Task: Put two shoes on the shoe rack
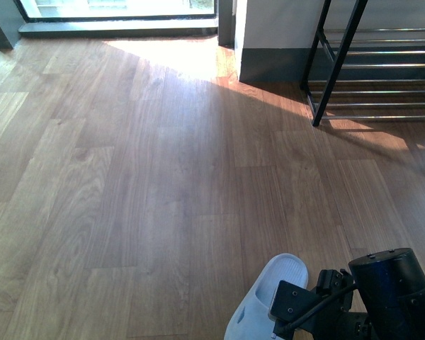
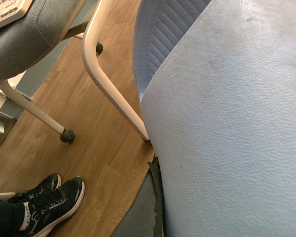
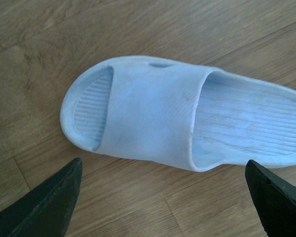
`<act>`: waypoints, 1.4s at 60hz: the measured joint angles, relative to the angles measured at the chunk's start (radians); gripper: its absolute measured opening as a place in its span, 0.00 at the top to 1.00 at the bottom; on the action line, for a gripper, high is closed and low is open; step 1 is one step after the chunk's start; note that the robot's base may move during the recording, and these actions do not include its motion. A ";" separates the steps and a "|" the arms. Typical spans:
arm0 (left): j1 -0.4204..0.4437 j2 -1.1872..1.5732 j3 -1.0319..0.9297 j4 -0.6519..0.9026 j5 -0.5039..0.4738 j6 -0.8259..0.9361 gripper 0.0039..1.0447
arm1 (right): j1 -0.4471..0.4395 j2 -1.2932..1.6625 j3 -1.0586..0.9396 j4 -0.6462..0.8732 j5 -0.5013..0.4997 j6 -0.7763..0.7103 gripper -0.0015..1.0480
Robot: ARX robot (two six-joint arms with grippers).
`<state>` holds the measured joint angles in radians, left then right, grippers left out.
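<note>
The shoes here are two pale blue slippers. One slipper (image 3: 153, 113) lies flat on the wood floor, also seen at the bottom of the front view (image 1: 265, 297). My right gripper (image 3: 163, 197) hangs open just short of its side, with nothing between its black fingertips (image 3: 59, 202). The right arm (image 1: 389, 290) sits beside that slipper. The other slipper (image 2: 227, 123) fills the left wrist view, held off the floor by my left gripper (image 2: 163, 207), of which one dark finger (image 2: 145, 212) shows. The shoe rack (image 1: 368, 71), black-framed with silver bars, stands at the far right.
White chair legs (image 2: 108, 79) with dark feet and a grey seat stand near the held slipper. A person's black sneakers (image 2: 49, 202) rest on the floor beyond it. A white and grey wall corner (image 1: 269, 42) stands left of the rack.
</note>
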<state>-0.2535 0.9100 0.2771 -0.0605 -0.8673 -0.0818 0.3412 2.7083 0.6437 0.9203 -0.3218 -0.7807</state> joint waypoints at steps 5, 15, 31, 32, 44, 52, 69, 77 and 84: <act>0.000 0.000 0.000 0.000 0.000 0.000 0.98 | -0.017 0.030 0.034 -0.018 0.002 -0.027 0.09; 0.000 0.000 0.000 0.000 0.000 0.000 0.98 | -0.053 0.082 0.114 -0.071 0.008 -0.074 0.09; 0.000 0.000 0.000 0.000 0.000 0.000 0.98 | -0.060 0.131 0.187 -0.123 -0.016 -0.122 0.09; 0.000 0.000 0.000 0.000 0.000 0.000 0.98 | -0.058 0.137 0.193 -0.126 -0.019 -0.130 0.09; 0.000 0.000 0.000 0.000 0.000 0.000 0.98 | -0.039 0.166 0.232 -0.157 -0.043 -0.161 0.09; 0.000 0.000 0.000 0.000 0.000 0.000 0.98 | -0.018 0.190 0.263 -0.187 -0.037 -0.194 0.09; 0.000 0.000 0.000 0.000 0.000 0.000 0.98 | -0.014 0.224 0.289 -0.228 -0.009 -0.272 0.53; 0.000 0.000 0.000 0.000 0.000 0.000 0.98 | -0.018 0.224 0.290 -0.224 -0.001 -0.283 0.70; 0.000 0.000 0.000 0.000 0.000 0.000 0.98 | -0.026 0.224 0.290 -0.209 0.000 -0.288 0.83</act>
<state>-0.2535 0.9100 0.2771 -0.0605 -0.8673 -0.0818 0.3157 2.9322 0.9333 0.7116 -0.3218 -1.0687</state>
